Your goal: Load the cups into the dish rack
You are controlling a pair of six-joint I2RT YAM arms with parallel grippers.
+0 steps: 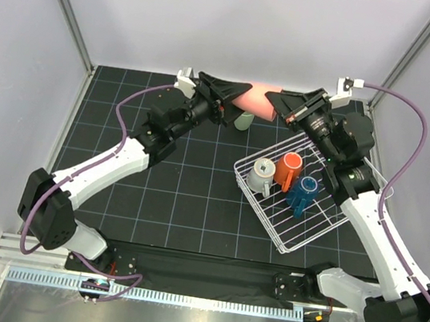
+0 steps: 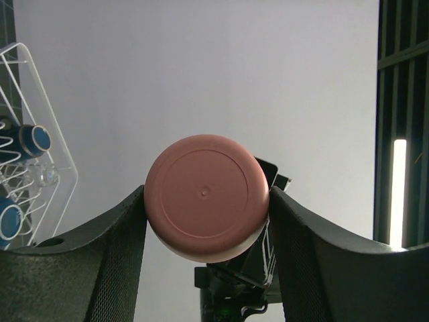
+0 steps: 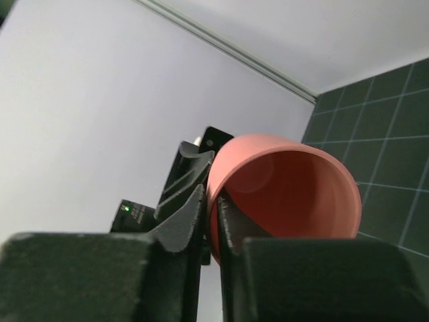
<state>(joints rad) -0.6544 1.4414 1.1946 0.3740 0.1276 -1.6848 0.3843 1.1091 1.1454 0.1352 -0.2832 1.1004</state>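
1. The pink cup [image 1: 255,100] hangs on its side in the air over the back of the worktop [image 1: 152,200], beyond the dish rack [image 1: 259,208].
2. The right pincer [image 3: 211,194] is closed on its rim, one finger inside, one outside.
3. The left pincer [image 2: 206,201] clasps its base, a finger against each side.

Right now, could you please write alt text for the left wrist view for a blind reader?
The round base of a pink cup fills the centre, flanked by the two dark fingers of the left tool. At the left edge, a white wire dish rack holds blue cups; a pale wall lies behind.
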